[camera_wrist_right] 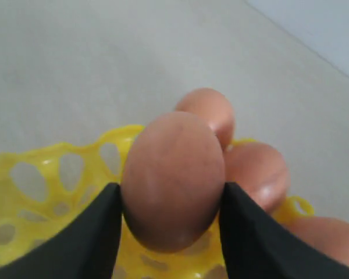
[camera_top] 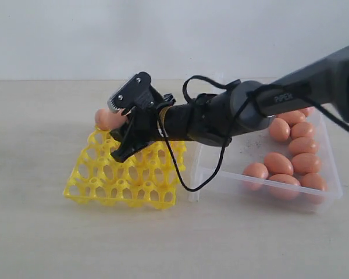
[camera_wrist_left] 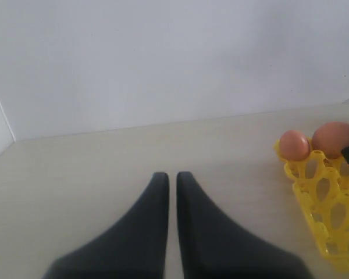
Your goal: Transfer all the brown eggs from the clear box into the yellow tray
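Observation:
My right gripper [camera_wrist_right: 171, 195] is shut on a brown egg [camera_wrist_right: 173, 180], one black finger on each side, just above the yellow tray [camera_wrist_right: 46, 180]. Three more brown eggs [camera_wrist_right: 256, 174] sit in tray cups right behind it. In the exterior view the right arm reaches across from the right, and its gripper [camera_top: 128, 125] hangs over the far left part of the yellow tray [camera_top: 125, 180], with an egg [camera_top: 106, 119] showing beside it. The clear box [camera_top: 232, 186] stands right of the tray with several brown eggs [camera_top: 291, 157] at its right end. My left gripper [camera_wrist_left: 171, 177] is shut and holds nothing.
The left wrist view shows a corner of the yellow tray [camera_wrist_left: 326, 197] with two eggs [camera_wrist_left: 294, 145] off to one side of the left gripper. A black cable [camera_top: 189, 186] loops down from the right arm over the gap between tray and box. A pale wall stands behind the table.

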